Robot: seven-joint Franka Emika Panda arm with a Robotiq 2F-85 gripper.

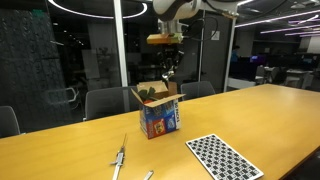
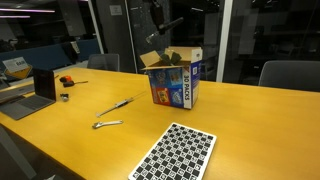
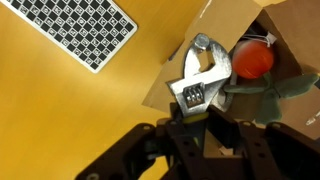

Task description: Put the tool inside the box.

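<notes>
Gripper (image 3: 203, 128) clamped on tool (image 3: 204, 75), its metal head poking over open box (image 3: 228, 25) (red object (image 3: 252, 60) inside). Likely rigid, heavyish, slick steel; grip low on shank, may pivot.

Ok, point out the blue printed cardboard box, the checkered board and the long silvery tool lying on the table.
Blue printed cardboard box (image 1: 160, 120): exterior view, printed front side.
Black-and-white checkered board (image 2: 175, 152): exterior view, its middle.
Long silvery-grey tool (image 2: 117, 106): exterior view, mid-shaft.

Office: long conf table (image 1: 262, 108), chairs (image 1: 104, 100), glass walls (image 1: 70, 50).
</notes>
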